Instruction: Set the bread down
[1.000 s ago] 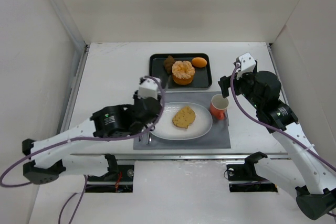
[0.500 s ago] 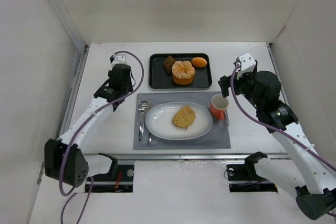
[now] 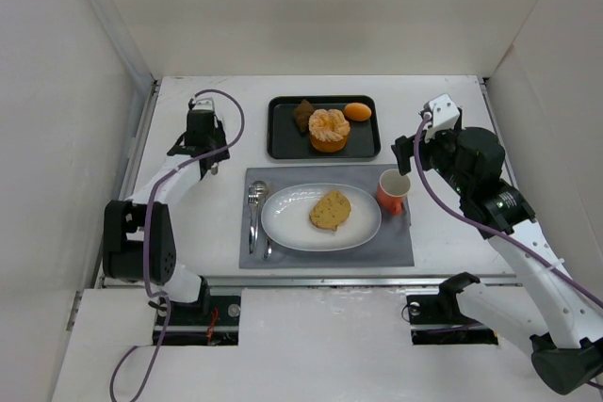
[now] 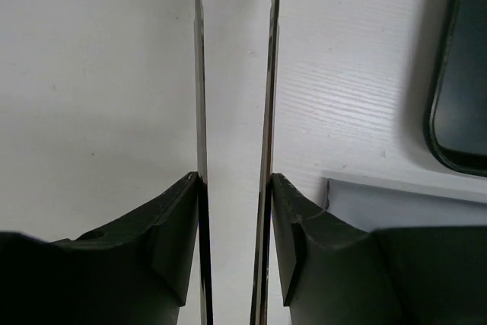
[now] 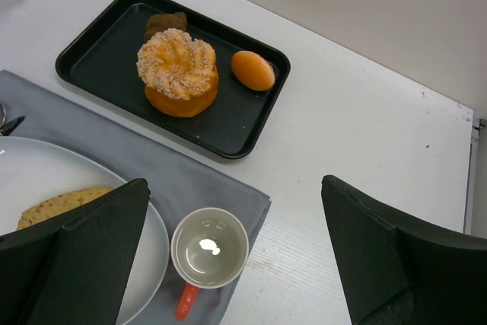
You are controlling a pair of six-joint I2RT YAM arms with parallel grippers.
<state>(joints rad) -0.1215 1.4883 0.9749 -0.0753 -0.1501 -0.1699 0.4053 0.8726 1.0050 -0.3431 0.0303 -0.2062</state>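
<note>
Bread [image 3: 331, 209] on plate [image 3: 285, 220], cup [image 3: 393, 191] beside.

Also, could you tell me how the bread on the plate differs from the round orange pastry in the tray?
The bread is flat and golden-tan; the round orange pastry is taller, domed and segmented. The bread lies alone on the white plate; the pastry sits in the black tray beside a dark brown chunk and a small orange oval. Neither is held.

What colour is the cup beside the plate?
The cup is orange-red with a pale inside; the right wrist view shows it best.
</note>
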